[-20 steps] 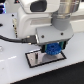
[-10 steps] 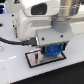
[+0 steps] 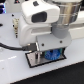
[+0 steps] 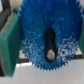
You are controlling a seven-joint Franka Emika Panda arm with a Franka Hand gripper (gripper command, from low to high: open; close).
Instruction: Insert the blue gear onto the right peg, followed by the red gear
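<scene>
The blue gear [image 3: 50,54] hangs just over the grey, black-bordered plate [image 3: 36,61] under my gripper [image 3: 48,50], which appears shut on it. In the wrist view the blue gear [image 4: 45,35] fills most of the picture, toothed rim all round. A small grey round shape [image 4: 50,52] shows low in its dark centre hole; it may be the tip of the right peg. In the exterior view the gear hides one peg; the other shows just left of it. The red gear is out of view.
A green block-like shape [image 4: 10,47] sits right beside the gear in the wrist view. The white arm body [image 3: 42,22] fills the middle of the exterior view above a white table [image 3: 15,72]. A black cable [image 3: 7,46] runs in from the exterior view's left.
The hand with the blue gear stays over the plate; it has clearly sunk towards it. No grasp or release is visible.
</scene>
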